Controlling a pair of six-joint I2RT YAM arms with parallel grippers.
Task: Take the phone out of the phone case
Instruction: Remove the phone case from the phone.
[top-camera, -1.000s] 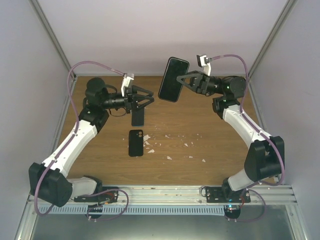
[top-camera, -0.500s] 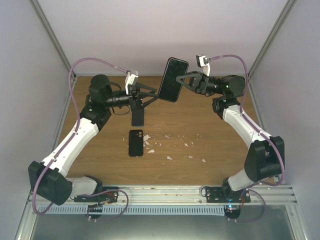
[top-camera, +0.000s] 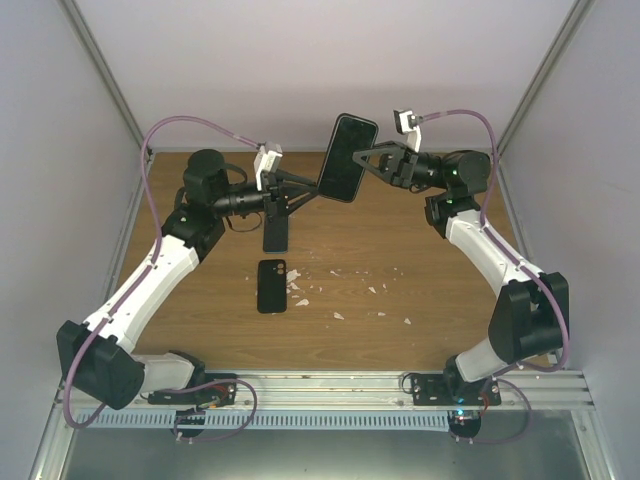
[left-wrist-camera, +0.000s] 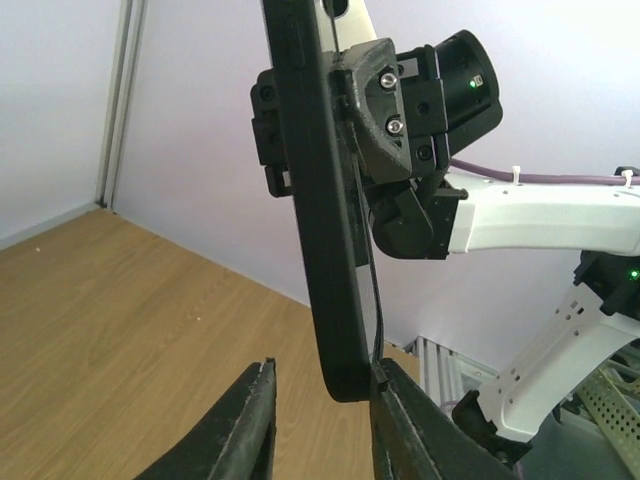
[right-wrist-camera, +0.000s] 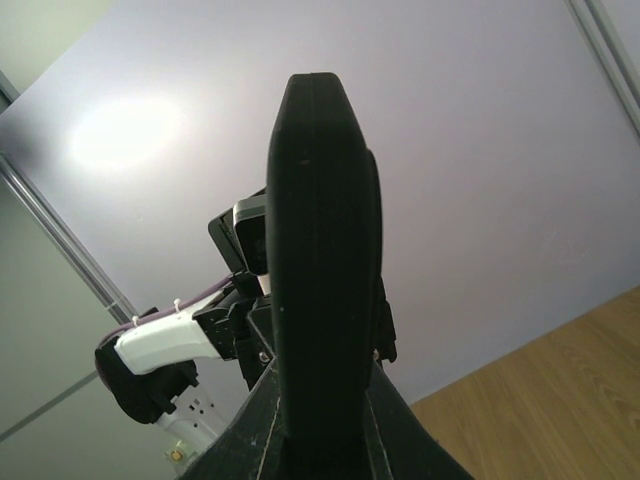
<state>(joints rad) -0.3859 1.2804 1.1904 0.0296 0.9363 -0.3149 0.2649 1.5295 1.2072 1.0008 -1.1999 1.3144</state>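
**Nothing separated yet, only just lined up**

The phone case (top-camera: 348, 158) is up in the air, roughly upright with a slight tilt. As far as I can judge the phone (left-wrist-camera: 368, 300) is seated inside it: the left wrist view shows it edge-on with only a thin seam line and no gap opening up. The right gripper (top-camera: 366, 160) is clamped on the case's right-hand edge, fingers closed tight on both faces. The left gripper (left-wrist-camera: 322, 372) is at the case's lower end with its fingers spread and the bottom corner sitting between them. One finger looks to be touching that corner and the other is clear of it, so no real grip there. So the lifting and presenting is done, and the actual peel or push-out is all left to do. Below the case, on the table (top-camera: 420, 270), lie a dark phone-shaped slab (top-camera: 272, 285), a second dark slab (top-camera: 275, 233) and some white scraps (top-camera: 372, 290)
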